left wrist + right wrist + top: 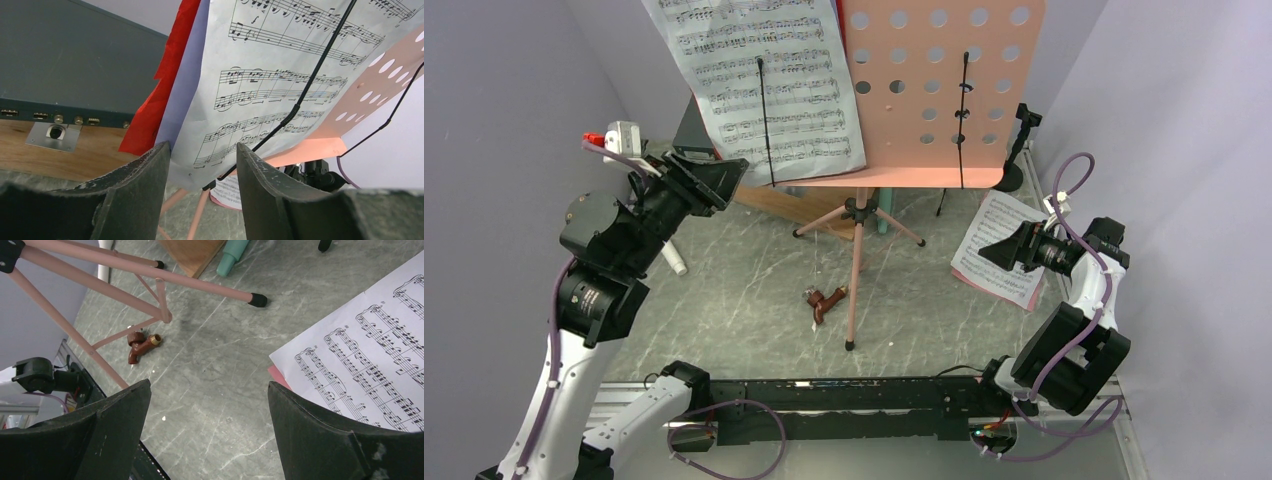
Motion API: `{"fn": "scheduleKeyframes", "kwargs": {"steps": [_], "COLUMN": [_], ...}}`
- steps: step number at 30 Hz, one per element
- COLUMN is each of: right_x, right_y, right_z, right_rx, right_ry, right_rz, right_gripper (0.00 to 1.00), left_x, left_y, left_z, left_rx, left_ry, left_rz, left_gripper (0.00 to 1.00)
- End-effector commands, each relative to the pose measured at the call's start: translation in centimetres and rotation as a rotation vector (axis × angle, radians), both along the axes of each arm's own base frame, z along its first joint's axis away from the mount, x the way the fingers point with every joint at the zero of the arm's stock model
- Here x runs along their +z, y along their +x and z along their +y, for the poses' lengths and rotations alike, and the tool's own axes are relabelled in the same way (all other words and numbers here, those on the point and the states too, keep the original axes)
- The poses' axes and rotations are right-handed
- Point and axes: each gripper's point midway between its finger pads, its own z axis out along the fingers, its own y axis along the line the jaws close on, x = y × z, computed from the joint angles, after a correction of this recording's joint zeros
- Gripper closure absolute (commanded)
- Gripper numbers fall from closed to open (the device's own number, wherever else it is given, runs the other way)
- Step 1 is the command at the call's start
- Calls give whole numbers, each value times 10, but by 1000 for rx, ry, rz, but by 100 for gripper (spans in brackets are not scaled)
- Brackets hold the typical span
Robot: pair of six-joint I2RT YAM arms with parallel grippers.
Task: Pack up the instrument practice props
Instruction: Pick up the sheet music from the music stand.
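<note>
The pink music desk (914, 165) stands upright at the far middle of the bench (220, 370) on its thin tripod legs (856, 270), so it is top-heavy. This is the biggest risk, I think: a sideways pull on anything clipped to it could turn or tip the whole stand.

The white sheet-music page (724, 90) leans on the left half of the desk, behind a black wire holder (300, 100). The left gripper (202, 150) is at the lower left corner of this page. Its jaws are partly open and the corner lies in the gap between them. They have hold of nothing as far as I can tell, though the view is too close to say if the paper touches one side. If they close and pull outwards and not upwards, the wire may tear the paper or drag the stand.

A red page (160, 90) sits just behind the white one and could slide off and fall.

The right gripper (210, 390) hangs over the bench with its jaws wide open and empty, just beside a loose page (370, 350) lying flat. Flat paper gives no edge to grip, so it may crumple or only be pushed.

The small brown piece (826, 300) lies near the front leg and could be knocked.
</note>
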Motion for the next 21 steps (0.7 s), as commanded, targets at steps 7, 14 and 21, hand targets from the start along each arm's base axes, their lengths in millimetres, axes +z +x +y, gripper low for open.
{"fn": "scheduleKeyframes", "kwargs": {"steps": [7,14,21], "right_x": [4,4,4], "right_y": [2,2,1], "right_z": [1,1,1], "right_rx": [19,20,22], "right_ry": [-11,-10,-9], "right_rz": [-34,-35,-36], "right_gripper": [11,11,11], "left_x": [20,24,30], "left_y": [-16,-20,-22], "left_z": [-9,-17,-21], "left_rx": [-83,-139,-167], "left_ry": [-69,-92,-90], "left_rz": [-69,-98,-130], "left_gripper": [46,49,60]}}
